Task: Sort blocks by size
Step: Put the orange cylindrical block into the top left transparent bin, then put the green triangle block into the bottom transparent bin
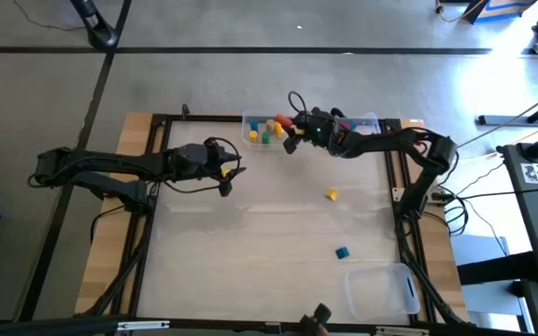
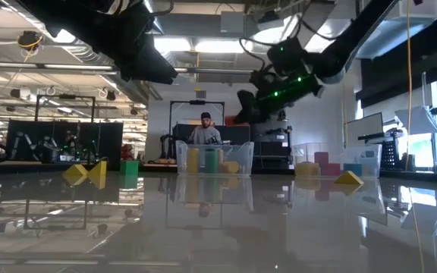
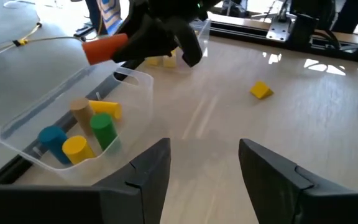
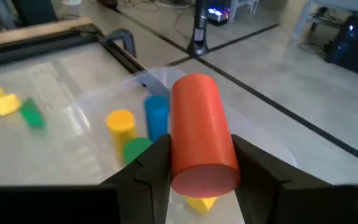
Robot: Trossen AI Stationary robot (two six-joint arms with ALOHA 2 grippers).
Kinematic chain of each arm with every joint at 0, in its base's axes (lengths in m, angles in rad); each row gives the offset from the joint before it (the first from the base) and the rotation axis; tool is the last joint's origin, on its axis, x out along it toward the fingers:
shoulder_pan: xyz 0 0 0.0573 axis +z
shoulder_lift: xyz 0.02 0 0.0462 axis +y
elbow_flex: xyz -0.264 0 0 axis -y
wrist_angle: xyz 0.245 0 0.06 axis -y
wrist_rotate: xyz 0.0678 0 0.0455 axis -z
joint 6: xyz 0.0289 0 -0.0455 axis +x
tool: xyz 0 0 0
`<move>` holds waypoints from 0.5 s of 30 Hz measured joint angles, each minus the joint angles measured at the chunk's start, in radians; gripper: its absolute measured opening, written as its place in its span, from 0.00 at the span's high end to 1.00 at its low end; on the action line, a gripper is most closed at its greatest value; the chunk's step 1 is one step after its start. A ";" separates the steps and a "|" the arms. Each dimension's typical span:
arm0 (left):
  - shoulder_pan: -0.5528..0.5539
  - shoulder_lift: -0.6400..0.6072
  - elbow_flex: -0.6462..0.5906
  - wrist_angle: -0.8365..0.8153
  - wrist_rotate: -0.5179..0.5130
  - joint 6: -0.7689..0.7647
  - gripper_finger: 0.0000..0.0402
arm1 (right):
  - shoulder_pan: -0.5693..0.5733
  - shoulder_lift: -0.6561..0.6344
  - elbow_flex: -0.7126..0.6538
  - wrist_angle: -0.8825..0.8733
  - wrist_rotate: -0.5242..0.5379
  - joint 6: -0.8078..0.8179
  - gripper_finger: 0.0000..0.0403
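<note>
While no label seems readable, right claw grips orange cylinder

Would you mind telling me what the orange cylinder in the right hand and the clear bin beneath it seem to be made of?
The orange cylinder block looks like painted wood or matte plastic: even, opaque colour with a soft sheen; I cannot say which. The clear rectangular bin looks like thin glossy plastic: its walls are see-through, with the blocks inside showing through them.

open table centre, bin crowded with blocks
</note>
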 joint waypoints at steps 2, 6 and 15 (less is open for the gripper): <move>0.011 0.000 0.000 0.001 0.000 0.000 0.54 | -0.008 0.024 0.000 0.043 0.018 0.001 0.64; 0.036 0.000 0.000 0.000 0.000 0.003 0.46 | -0.006 0.058 0.016 0.068 0.070 0.001 0.56; 0.049 -0.011 0.008 -0.102 -0.007 0.011 0.36 | 0.052 -0.080 0.046 -0.112 0.059 -0.071 0.37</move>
